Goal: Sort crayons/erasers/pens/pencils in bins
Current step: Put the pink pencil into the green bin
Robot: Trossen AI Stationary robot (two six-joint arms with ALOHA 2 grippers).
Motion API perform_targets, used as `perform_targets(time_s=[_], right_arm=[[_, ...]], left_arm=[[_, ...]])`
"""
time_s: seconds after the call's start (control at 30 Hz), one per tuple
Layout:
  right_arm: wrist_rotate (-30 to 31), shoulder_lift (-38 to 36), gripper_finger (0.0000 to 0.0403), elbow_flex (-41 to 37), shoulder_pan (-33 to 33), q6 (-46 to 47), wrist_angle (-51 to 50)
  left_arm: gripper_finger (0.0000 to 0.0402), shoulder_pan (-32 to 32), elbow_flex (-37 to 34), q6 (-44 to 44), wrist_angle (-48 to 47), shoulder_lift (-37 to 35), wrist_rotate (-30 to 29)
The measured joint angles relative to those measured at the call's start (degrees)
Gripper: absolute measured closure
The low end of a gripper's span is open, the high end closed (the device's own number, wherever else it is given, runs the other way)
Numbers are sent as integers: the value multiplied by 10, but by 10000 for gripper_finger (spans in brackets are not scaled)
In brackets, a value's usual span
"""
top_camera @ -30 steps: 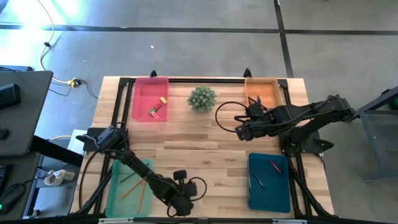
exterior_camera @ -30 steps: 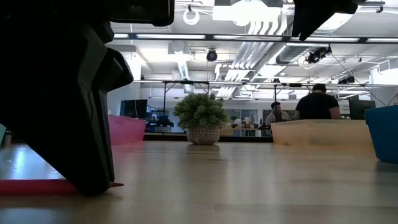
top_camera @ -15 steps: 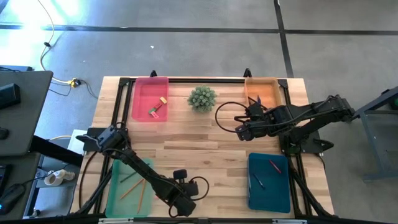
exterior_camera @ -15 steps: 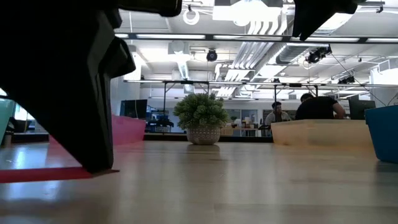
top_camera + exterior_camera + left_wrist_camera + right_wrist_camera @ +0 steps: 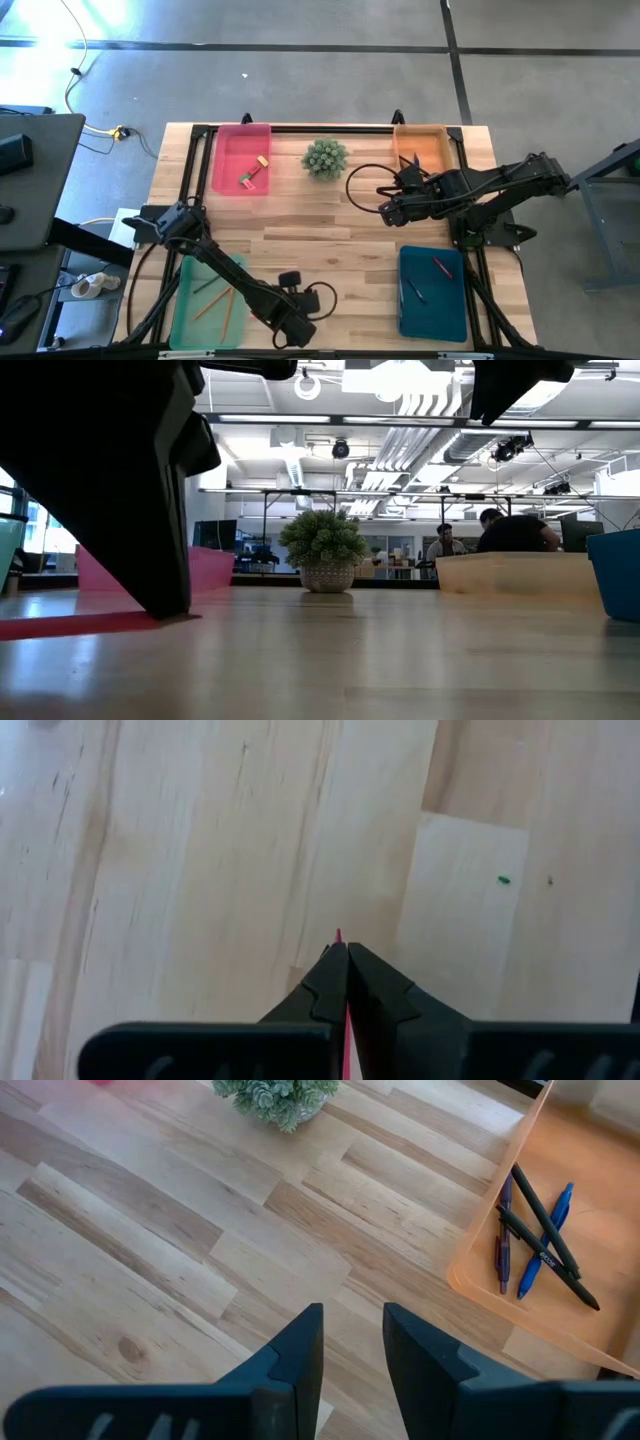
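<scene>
My left gripper (image 5: pixel 298 335) is at the table's near edge, shut on a pink-red pencil (image 5: pixel 80 625) that runs out sideways from its fingers, low over the wood. My right gripper (image 5: pixel 385 203) hangs open above the table beside the orange bin (image 5: pixel 420 145), with nothing between its fingers (image 5: pixel 352 1315). The orange bin holds pens (image 5: pixel 540 1245). The pink bin (image 5: pixel 241 160) holds erasers, the green bin (image 5: pixel 208 300) pencils and the teal bin (image 5: pixel 432 292) crayons. My left gripper pinches the pencil between its two fingers near one end, so only a short tip (image 5: pixel 339 935) pokes out past them. The fingers slant down from above and lie across the pencil. The long part (image 5: pixel 60 627) reaches out roughly level; I cannot tell if its other end touches the table.
A small potted plant (image 5: pixel 325 157) stands at the far middle between the pink and orange bins. Bare wood lies in the table's centre. People sit in the room beyond the far edge (image 5: pixel 510 525).
My left gripper has risen a little at the near edge, staying shut. The pencil has come up with it from lying flat on the wood.
</scene>
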Motion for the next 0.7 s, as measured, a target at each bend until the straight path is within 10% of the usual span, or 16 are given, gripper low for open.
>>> perform_targets(time_s=[0.7], right_arm=[[-35, 0, 304, -4, 36, -80, 82]], left_arm=[[401, 5, 1, -8, -36, -45, -10]])
